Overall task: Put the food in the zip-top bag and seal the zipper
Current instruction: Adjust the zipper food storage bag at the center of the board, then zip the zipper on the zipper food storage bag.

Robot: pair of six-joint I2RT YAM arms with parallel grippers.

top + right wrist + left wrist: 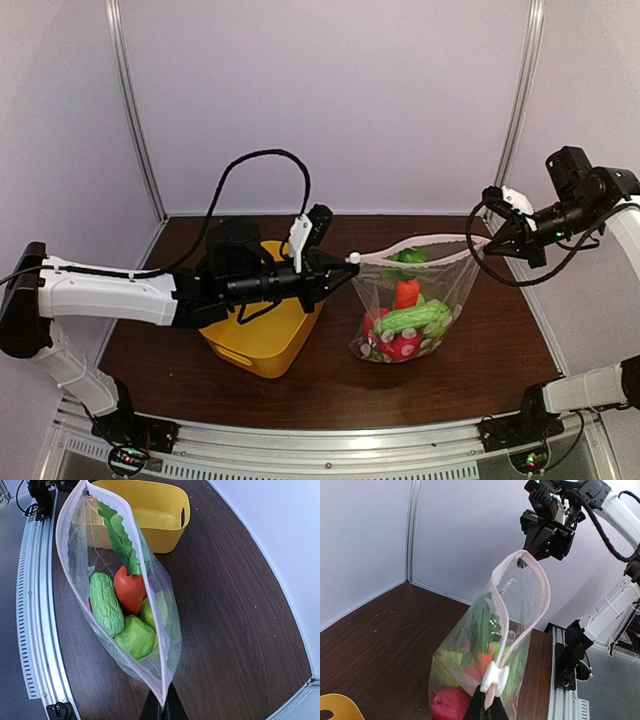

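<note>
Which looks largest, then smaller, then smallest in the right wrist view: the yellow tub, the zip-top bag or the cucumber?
1. zip-top bag, though it hangs nearest the camera, which enlarges it.
2. yellow tub, farther off and partly hidden behind the bag.
3. cucumber, inside the bag, clearly the smallest.

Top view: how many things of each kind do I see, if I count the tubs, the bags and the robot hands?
Yellow plastic tub: 1
Clear dotted zip-top plastic bag: 1
Robot hands: 2, the left hand and the right hand
Total: 4
</note>
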